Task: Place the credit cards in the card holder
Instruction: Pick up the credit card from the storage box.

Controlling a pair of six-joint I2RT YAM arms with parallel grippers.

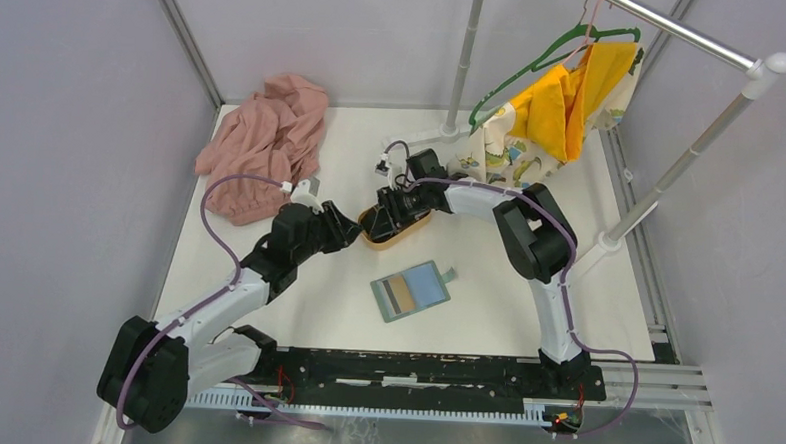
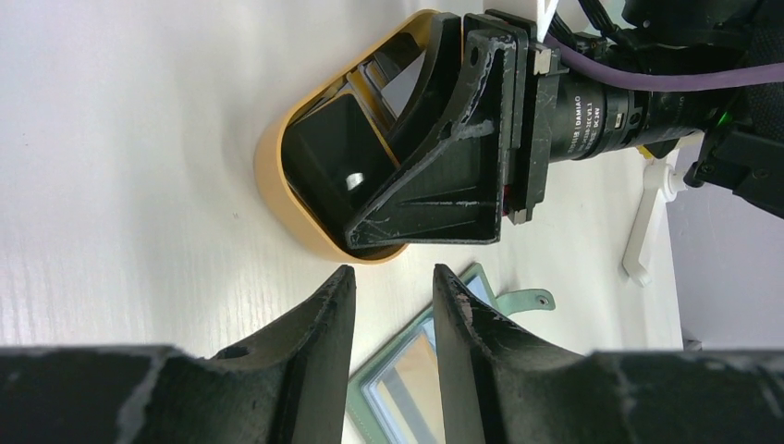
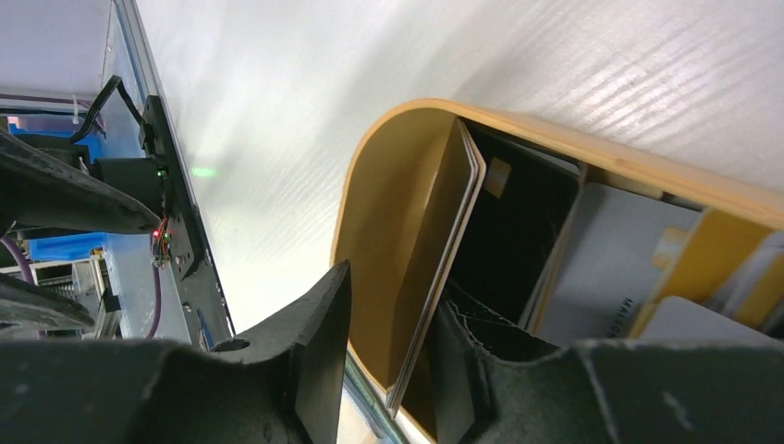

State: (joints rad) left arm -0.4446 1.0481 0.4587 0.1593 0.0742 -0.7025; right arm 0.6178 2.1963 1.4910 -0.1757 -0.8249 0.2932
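The open card holder [image 1: 411, 290] lies flat, pale blue and tan inside, with its tab at the far right; it also shows between my left fingers in the left wrist view [image 2: 407, 370]. The credit cards lie in the oval wood tray [image 1: 416, 226]. In the right wrist view, one card [image 3: 453, 231] stands on edge against one finger, next to a black card [image 3: 518, 222] and a grey-white card [image 3: 610, 268]. My right gripper [image 1: 387, 214] [image 3: 393, 291] is open, reaching into the tray around the upright card. My left gripper [image 1: 351, 232] [image 2: 393, 277] is open and empty beside the tray's near end [image 2: 277, 176].
A pink cloth [image 1: 267, 141] lies at the back left. A yellow garment [image 1: 559, 109] hangs from a green hanger on a rack at the back right, with its pole [image 1: 671, 174] on the right. The black base rail [image 1: 423, 368] runs along the near edge.
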